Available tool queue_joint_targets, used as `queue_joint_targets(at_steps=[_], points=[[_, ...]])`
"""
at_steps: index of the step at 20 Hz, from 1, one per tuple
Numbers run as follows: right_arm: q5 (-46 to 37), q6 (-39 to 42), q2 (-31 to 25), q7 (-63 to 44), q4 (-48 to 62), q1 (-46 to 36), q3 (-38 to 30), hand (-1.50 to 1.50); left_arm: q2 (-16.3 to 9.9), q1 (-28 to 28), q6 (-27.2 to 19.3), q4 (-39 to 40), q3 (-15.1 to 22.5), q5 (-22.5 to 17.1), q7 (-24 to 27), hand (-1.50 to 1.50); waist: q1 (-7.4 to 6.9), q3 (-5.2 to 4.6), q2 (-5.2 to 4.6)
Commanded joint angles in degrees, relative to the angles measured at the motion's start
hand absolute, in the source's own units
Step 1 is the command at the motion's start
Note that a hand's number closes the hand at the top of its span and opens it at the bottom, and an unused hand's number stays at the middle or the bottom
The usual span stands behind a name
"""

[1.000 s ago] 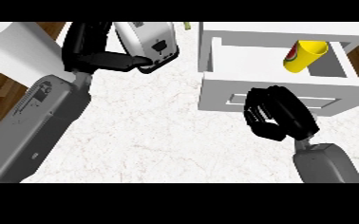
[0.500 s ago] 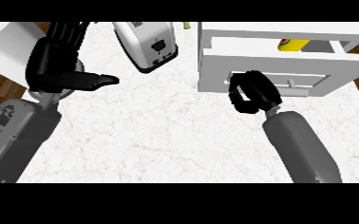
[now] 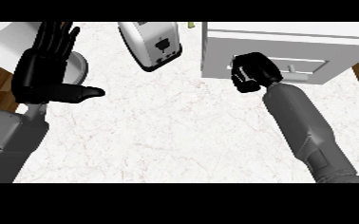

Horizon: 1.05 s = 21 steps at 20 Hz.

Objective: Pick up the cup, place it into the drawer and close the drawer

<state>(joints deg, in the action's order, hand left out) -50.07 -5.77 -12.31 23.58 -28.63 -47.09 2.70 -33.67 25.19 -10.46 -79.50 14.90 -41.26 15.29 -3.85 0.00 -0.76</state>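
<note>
- My right robot hand (image 3: 254,72) sits curled against the drawer (image 3: 280,57) front, fingers bunched with nothing in them, knuckles touching or just shy of the panel beside the handle (image 3: 306,71).
- My left robot hand (image 3: 43,71) is parked at the left edge over the desk (image 3: 161,123), fingers spread straight up, thumb sticking out sideways, holding nothing.
- Toaster (image 3: 151,42) lies tilted on the desk between the two hands, apart from both.
- Drawer looks almost shut from here; I see no open interior.
- Cup: can't see it at all; presumably inside the drawer, hidden by the top.
- Small yellowish sliver (image 3: 190,24) at the far edge left of the drawer, too small to identify.
- Risk: the push is left of the handle, so the drawer could skew or stop short of closed.
</note>
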Motion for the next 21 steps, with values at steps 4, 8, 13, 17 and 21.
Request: queue_joint_targets(at_steps=[4, 8, 13, 17, 21], points=[[1.8, 1.3, -5.1, 2.0, 11.4, -7.2, -4.9, 1.5, 1.3, -1.9, 1.3, -2.2, 0.7, 0.1, -0.3, -1.5, -1.55, 0.21, -1.08], [2.8, 2.3, -5.8, 3.4, 12.3, -7.5, -5.7, 1.5, 1.8, -0.4, 2.9, 0.3, 0.2, -0.1, 0.4, -1.5, -1.69, 0.23, -1.97], [4.7, 3.0, -6.6, 4.3, 12.7, -8.6, -7.6, 1.5, 2.2, -1.4, 4.5, 0.4, 0.7, 0.0, 0.8, -1.5, -2.27, 0.24, -2.21], [6.1, 2.8, -7.5, 6.4, 12.1, -8.7, -9.0, 1.5, 3.0, -2.0, 5.5, 1.0, 1.0, 0.3, 2.2, -1.5, -2.54, 0.24, -2.42], [6.1, 2.8, -8.3, 7.2, 12.7, -8.2, -9.3, 1.5, 2.6, -3.1, 5.5, 0.4, 1.5, 1.0, 1.9, -1.5, -3.32, 0.27, -2.23]])
